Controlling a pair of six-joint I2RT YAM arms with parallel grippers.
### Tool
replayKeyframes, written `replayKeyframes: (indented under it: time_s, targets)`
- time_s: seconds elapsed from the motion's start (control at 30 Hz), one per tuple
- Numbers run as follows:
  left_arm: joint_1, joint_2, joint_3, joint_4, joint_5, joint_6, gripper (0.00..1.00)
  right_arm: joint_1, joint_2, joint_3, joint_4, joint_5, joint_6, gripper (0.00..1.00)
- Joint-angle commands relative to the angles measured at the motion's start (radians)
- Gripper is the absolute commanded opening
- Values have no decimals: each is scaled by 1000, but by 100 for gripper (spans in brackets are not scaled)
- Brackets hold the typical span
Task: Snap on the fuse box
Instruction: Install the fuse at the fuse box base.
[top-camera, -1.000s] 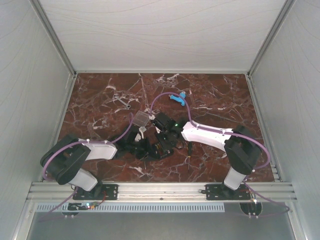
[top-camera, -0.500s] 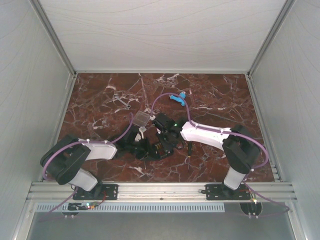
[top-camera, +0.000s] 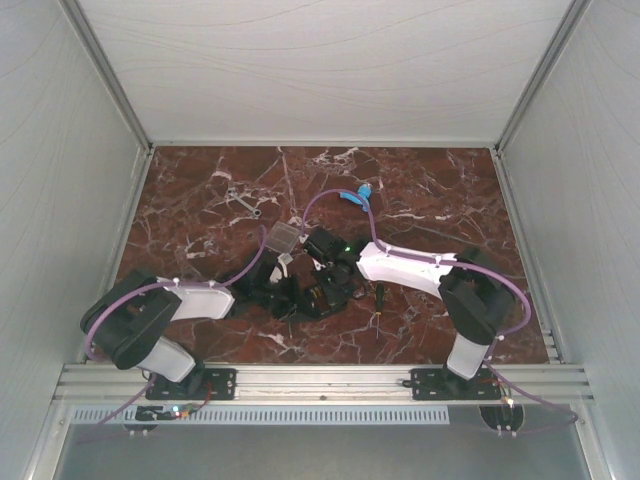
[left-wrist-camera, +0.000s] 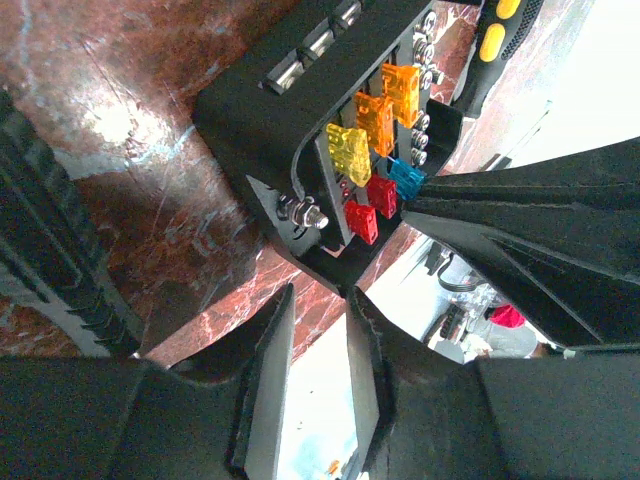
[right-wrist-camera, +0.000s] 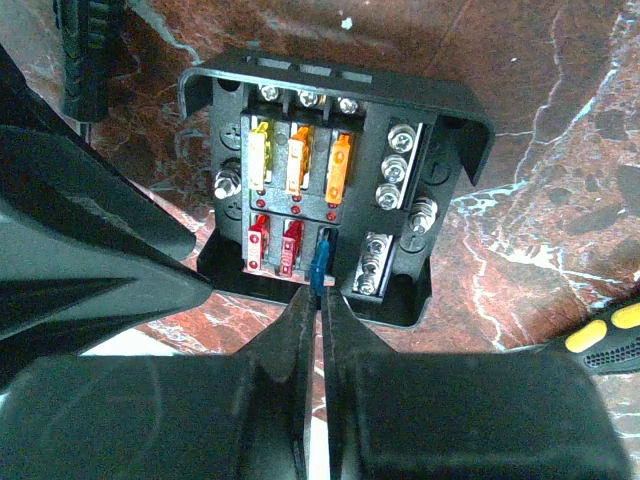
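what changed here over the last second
The right hand edged left and slightly farther over the fuse box, then closed on the blue fuse. The left hand stayed at the box's corner, the box did not shift, and the clear lid still lies off it on the table.

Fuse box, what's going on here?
The right gripper is shut on the blue fuse, which sits in the open fuse box beside the red, yellow and orange ones. The left gripper appears to pinch the box's edge and steady it. The clear lid lies apart on the table, beyond the box, so nothing is snapped on yet.
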Motion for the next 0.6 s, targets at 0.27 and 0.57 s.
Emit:
replayKeyframes:
  time_s: [0.27, 0.57]
  targets:
    - [-3, 0, 25, 31, -45, -10, 27, 17, 36, -30, -5, 90, -23, 0]
    - [-3, 2, 24, 39, -48, -16, 27, 22, -144, 3, 16, 78, -34, 9]
